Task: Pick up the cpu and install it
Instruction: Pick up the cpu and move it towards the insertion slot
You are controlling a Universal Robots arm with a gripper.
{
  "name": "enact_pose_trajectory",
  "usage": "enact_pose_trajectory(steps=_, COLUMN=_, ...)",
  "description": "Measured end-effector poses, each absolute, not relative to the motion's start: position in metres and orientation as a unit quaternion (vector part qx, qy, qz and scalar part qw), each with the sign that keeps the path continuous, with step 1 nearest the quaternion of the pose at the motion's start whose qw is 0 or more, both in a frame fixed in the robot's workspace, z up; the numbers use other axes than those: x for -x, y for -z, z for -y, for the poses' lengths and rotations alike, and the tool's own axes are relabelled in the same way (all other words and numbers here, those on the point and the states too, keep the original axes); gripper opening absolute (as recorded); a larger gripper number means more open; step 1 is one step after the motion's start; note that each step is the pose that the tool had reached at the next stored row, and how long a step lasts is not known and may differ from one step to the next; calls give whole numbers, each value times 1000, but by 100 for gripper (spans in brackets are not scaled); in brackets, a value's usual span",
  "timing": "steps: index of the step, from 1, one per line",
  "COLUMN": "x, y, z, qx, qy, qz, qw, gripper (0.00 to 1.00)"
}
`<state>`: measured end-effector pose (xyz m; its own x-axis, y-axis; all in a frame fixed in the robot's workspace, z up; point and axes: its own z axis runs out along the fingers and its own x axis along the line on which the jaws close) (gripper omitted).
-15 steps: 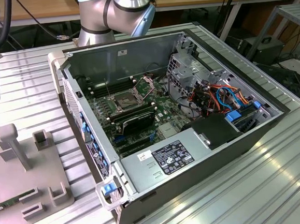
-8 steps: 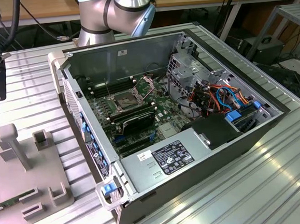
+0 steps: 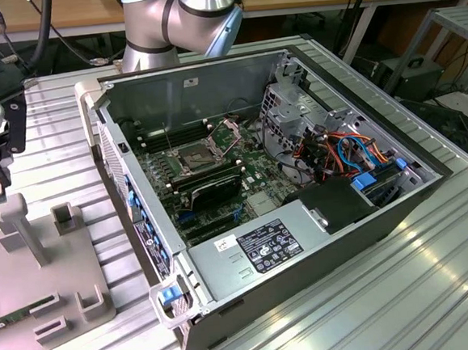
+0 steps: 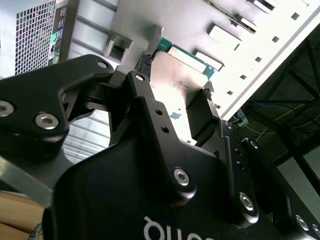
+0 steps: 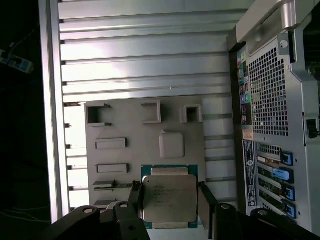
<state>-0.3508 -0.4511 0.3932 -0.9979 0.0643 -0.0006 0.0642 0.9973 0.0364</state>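
The hand [image 4: 176, 80] seems clamped on the cpu [image 5: 170, 196] by its edges, over the grey tray [image 5: 125, 131] — carry it level, grip light.

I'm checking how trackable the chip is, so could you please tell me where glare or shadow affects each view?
First wrist view: bright glare bands on the ribbed table, the cpu evenly lit; second wrist view: a pale sheen on the cpu's metal top; exterior view: light streaks on the table toward the exterior view's right, the inside of the computer case dimmer.
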Motion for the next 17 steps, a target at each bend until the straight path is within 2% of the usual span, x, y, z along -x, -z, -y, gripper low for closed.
enact_pose_trajectory(steps=17, x=345, y=-393, z=451, qx=-32, qy=-18, qz=-999, qw=1, gripper=54)
